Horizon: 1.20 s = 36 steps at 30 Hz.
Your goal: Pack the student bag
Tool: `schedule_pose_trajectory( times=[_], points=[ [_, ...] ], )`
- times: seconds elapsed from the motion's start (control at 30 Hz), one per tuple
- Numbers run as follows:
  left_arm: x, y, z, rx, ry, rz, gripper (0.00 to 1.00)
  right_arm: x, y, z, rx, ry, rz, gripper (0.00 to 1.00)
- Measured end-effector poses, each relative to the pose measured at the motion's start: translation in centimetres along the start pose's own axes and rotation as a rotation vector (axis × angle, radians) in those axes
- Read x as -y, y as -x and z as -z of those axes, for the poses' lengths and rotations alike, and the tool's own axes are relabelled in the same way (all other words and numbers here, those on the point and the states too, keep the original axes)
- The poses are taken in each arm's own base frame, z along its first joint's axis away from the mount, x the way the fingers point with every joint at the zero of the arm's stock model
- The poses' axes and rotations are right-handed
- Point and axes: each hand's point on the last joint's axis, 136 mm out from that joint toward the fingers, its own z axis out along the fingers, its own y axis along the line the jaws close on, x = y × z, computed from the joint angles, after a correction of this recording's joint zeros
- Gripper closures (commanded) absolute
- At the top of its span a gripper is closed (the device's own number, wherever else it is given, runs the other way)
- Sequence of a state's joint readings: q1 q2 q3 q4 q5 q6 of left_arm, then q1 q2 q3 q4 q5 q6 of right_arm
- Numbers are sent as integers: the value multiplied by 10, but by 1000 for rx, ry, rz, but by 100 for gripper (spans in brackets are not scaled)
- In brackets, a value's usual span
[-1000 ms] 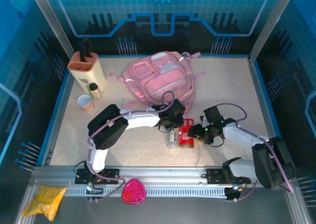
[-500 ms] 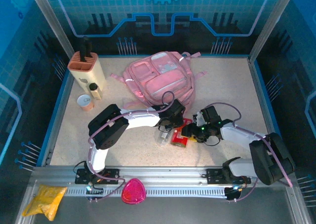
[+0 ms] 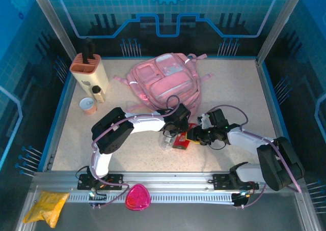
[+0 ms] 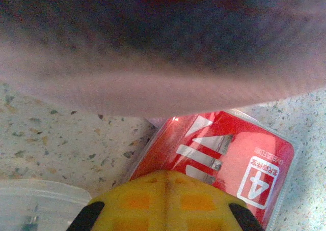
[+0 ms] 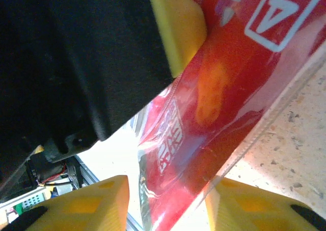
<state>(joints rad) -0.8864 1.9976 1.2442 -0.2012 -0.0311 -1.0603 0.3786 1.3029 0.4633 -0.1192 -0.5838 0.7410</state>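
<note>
**Top external view.**
- Item: the student bag (image 3: 165, 83), a large soft pink fabric backpack with pale panels. It lies flat at the middle of the far edge of the speckled beige table (image 3: 239, 88), front pockets up. No open mouth can be made out from here.
- Item: a flat red glossy packet in clear wrap with white print (image 3: 182, 140). It lies just off the bag's near hem, toward the middle of the near edge.
- Item: a small clear plastic container (image 3: 165, 141), touching or just beside the packet on its left.
- The left end effector (image 3: 174, 131) sits at the bag's near hem, over the packet.
- The right end effector (image 3: 195, 136) meets the packet from the right.
- Near the far left corner stands a beige pen holder with an orange top (image 3: 89, 70).

**Left wrist view.**
- The left end effector (image 4: 163, 199) is fully closed, its yellow pads together above the packet (image 4: 219, 149).
- Blurred pink fabric fills the space above. Whether any of it is pinched cannot be told.

**Right wrist view.**
- The right end effector (image 5: 168, 203) has its yellow pads (image 5: 91, 203) at a middling gap astride the packet's edge (image 5: 214, 88).
- Whether they are clamped firmly on the packet cannot be told.

**Step in hand, as judged.** Securing the red packet for loading.

**Next move calls for.**
- A firm pinch on the slippery wrap.
- A lift clear of the left end effector.
- An opened compartment on the bag to receive the packet.
</note>
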Motion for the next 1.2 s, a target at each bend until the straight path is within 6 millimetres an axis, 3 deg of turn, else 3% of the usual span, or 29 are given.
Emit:
schedule_pose_trajectory(
  times=[0.17,0.27,0.47,0.6,0.7,0.87,1.03,1.2],
  points=[
    [0,0,0,-2,-2,8,100,9,-2,-7,-9,-7,-32,78],
    [1,0,1,-1,-3,8,100,13,-3,-7,-6,-6,-53,92],
    [8,2,14,10,-21,4,100,13,1,1,20,19,-76,100],
    [21,9,40,46,-61,-46,82,12,7,18,82,-7,-68,100],
    [27,22,67,116,-56,-128,74,10,12,37,145,-35,-59,100],
    [36,63,101,253,6,-325,57,3,28,76,272,-63,-54,100],
    [30,97,115,344,113,-581,45,1,41,100,330,-62,-77,100],
    [33,113,113,362,190,-835,36,4,46,110,338,-63,-109,100]
  ],
)
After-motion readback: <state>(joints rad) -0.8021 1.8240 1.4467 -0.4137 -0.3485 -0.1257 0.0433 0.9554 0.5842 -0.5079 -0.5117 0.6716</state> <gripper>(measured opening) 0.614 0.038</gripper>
